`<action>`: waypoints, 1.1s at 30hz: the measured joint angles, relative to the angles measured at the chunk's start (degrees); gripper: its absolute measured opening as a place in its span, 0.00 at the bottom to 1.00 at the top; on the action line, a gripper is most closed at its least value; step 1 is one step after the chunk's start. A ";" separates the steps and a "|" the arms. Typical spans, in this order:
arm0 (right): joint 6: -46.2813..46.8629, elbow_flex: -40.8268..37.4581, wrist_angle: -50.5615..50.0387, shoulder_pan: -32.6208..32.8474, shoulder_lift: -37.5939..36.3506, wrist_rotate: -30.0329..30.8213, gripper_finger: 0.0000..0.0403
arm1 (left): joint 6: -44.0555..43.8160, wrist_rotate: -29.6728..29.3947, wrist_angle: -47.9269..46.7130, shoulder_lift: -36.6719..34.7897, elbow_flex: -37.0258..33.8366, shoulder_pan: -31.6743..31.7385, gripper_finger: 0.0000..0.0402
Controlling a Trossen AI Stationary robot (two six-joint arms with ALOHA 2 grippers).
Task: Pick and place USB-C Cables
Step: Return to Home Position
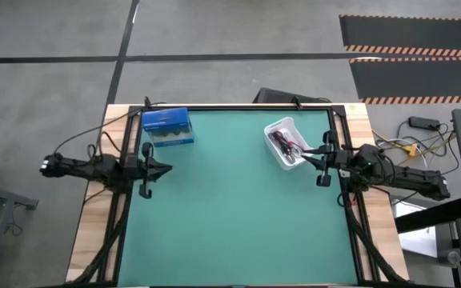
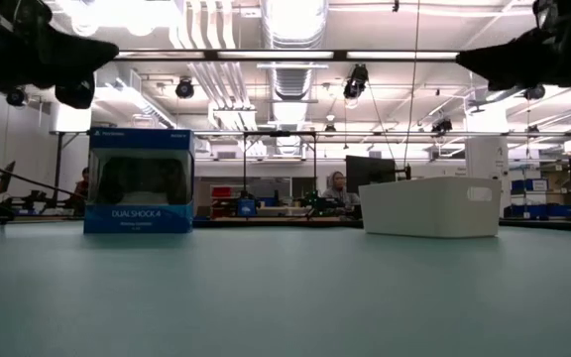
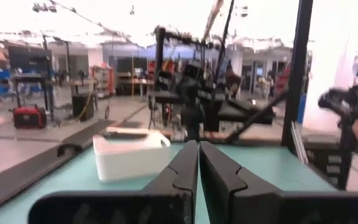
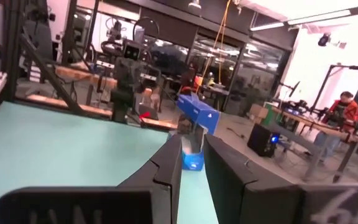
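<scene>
Evidently both are idling empty: right end effector barely parted, USB-C cables seemingly lying in the white container beside it; left end effector pressed closed.

You get soft, even overhead light on the green mat (the grey floor around it is lit just as flat). At table height the ceiling lights flare to plain white, and the left arm and right arm turn to black silhouettes against them. In the left wrist view the room's upper part burns out above the dark left gripper. In the right wrist view glare washes the white wall.
</scene>
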 joint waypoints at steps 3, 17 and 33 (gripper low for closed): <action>-0.44 -2.29 1.03 0.01 -2.62 0.01 0.15 | -0.99 0.65 1.45 1.09 -1.28 -0.02 0.00; 21.47 -4.90 -1.64 0.01 -4.35 -0.04 0.15 | -3.92 -0.05 1.99 3.48 -2.06 0.00 0.00; 27.99 -4.94 -1.53 0.01 -3.27 -0.01 0.15 | -4.09 -0.39 1.99 6.27 -2.17 -0.02 0.00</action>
